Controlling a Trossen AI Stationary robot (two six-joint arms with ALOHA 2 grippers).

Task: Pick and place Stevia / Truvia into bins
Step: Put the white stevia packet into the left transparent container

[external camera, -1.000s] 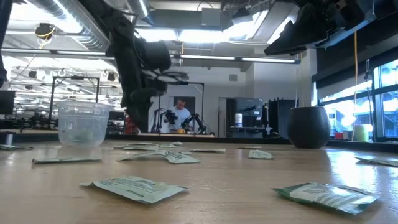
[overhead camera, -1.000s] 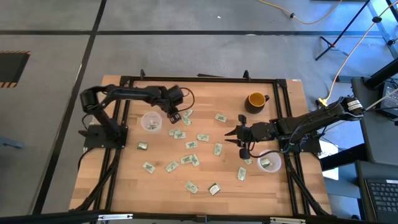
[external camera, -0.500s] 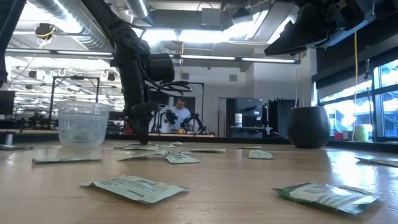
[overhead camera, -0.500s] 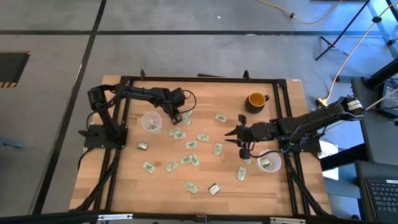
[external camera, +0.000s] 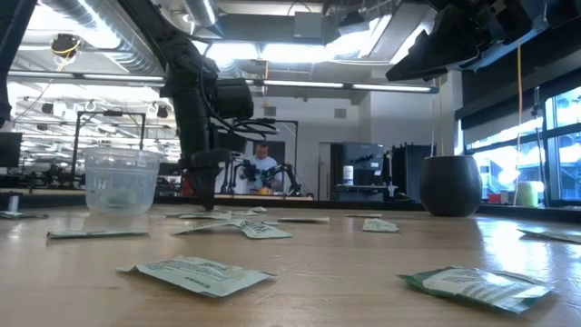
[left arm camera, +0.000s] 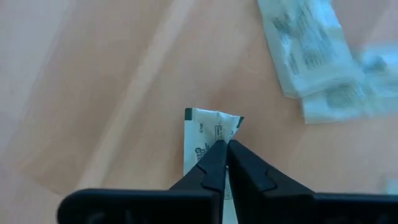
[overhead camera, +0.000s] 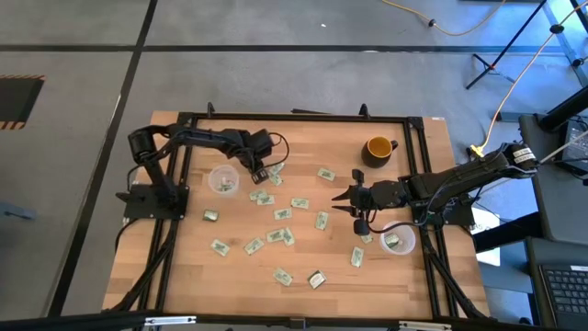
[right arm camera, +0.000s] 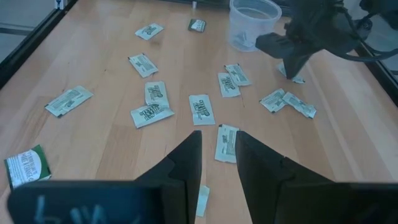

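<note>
Pale wood bench (overhead camera: pixel 184 267), green-and-white Stevia / Truvia packets (overhead camera: pixel 281 237) scattered mostly through the centre of the high view, a few toward the lower middle.

Change over the last second: left gripper (overhead camera: pixel 258 172) came down from above the bench onto the cluster at upper centre-left and its jaws went from slightly open to closed. Left wrist view shows the two tips pinched together on the end of one packet (left arm camera: pixel 208 129), which lies flat on the wood; its top edge looks slightly crumpled between them. Low view agrees: the tip is right down at the bench surface beside the left cup (external camera: pixel 121 180).

Meaning: the grasp looks made but the lift hasn't started. The hold is only on an edge, so the packet could slip or tear on the way up. I'd judge the next move is a short carry, since the left cup (overhead camera: pixel 223 179) sits just left of that gripper in the high view.

Right gripper (overhead camera: pixel 344 202) hangs mid-frame to the right, no motion across the second, jaws narrow-to-medium apart with nothing between them per its wrist view. Right cup (overhead camera: pixel 397 242) at lower right already has at least one packet in it.

Orange mug (overhead camera: pixel 378 147) at upper right, not involved. Most packets are not yet binned, so it's early in the task.
</note>
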